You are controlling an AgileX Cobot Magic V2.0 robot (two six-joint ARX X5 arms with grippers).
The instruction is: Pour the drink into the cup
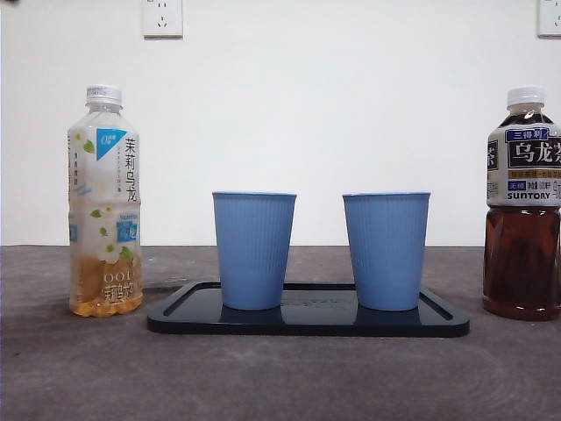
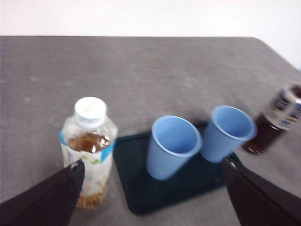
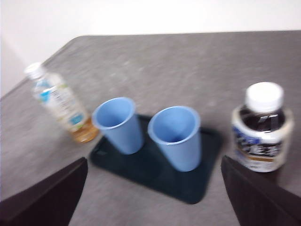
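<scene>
Two blue cups (image 1: 254, 250) on tray (image 1: 307, 325) | capped bottles (image 1: 105, 202) flank it

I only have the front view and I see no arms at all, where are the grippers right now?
Observer: The left gripper hovers open above the pale tea bottle.
Operator: And the other one?
Observer: The right gripper is open too, above the dark oolong bottle.
Operator: Anything in the cups?
Observer: Seen from above, both blue cups on the black tray look empty.
</scene>
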